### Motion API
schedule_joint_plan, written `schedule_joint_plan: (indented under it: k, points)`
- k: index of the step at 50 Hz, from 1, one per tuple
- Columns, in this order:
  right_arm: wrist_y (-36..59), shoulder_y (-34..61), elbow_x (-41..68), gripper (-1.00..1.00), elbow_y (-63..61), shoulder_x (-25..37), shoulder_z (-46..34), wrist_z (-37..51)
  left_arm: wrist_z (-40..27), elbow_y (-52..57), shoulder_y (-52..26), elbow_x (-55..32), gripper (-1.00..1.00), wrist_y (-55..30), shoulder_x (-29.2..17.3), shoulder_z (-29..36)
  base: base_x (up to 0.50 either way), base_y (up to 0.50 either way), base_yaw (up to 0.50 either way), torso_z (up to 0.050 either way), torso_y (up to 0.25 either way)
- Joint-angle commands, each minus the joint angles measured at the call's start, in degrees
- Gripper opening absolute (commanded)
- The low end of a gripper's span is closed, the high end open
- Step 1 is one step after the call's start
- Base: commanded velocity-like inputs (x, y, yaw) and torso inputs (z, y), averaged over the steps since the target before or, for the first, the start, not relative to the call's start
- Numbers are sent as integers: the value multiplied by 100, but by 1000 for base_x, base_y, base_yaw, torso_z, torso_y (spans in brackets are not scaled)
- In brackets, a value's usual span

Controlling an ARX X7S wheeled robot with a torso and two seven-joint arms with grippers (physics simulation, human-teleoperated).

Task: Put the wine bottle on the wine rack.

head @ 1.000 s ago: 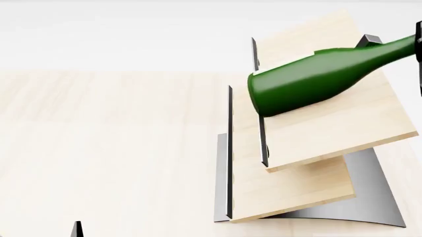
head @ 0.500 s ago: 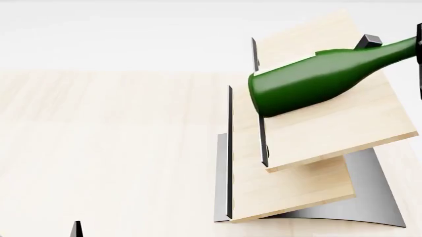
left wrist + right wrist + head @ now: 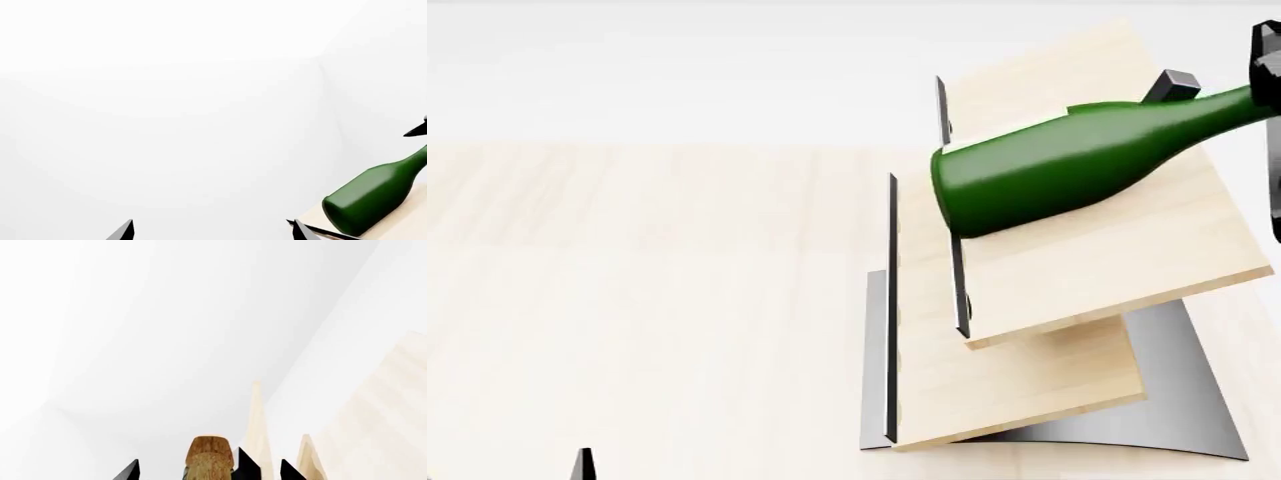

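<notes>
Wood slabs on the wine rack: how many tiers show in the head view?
2. The upper slab carries the wine bottle lying across it; the lower slab sits beneath, above the grey metal base. Further tiers may be hidden underneath.

right gripper [image 3: 1268, 70] sits at the wine bottle's [image 3: 1068, 165] neck end, fingertips [image 3: 243, 465] flanking its cork; grip unclear.

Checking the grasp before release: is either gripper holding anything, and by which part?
The right gripper is at the neck end of the wine bottle, but whether it grips cannot be told. The left gripper is open and holds nothing.
</notes>
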Motion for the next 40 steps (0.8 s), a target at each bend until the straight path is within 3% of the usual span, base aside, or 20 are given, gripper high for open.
schedule_joint_plan:
  k: [1, 22, 40]
  points:
    - [1, -23, -14, 100, -28, 18, 10, -21, -9, 33, -1, -3, 100, -27, -12, 7, 0, 0, 0, 0, 0]
    - [-182, -480, 206, 100, -792, 413, 399, 233, -33, 32, -1, 15, 100, -25, -24, 36, 0, 0, 0, 0, 0]
    - [-700, -2066, 634, 100, -2006, 1148, 1380, 264, -44, 45, -13, 35, 100, -54, -30, 68, 0, 0, 0, 0, 0]
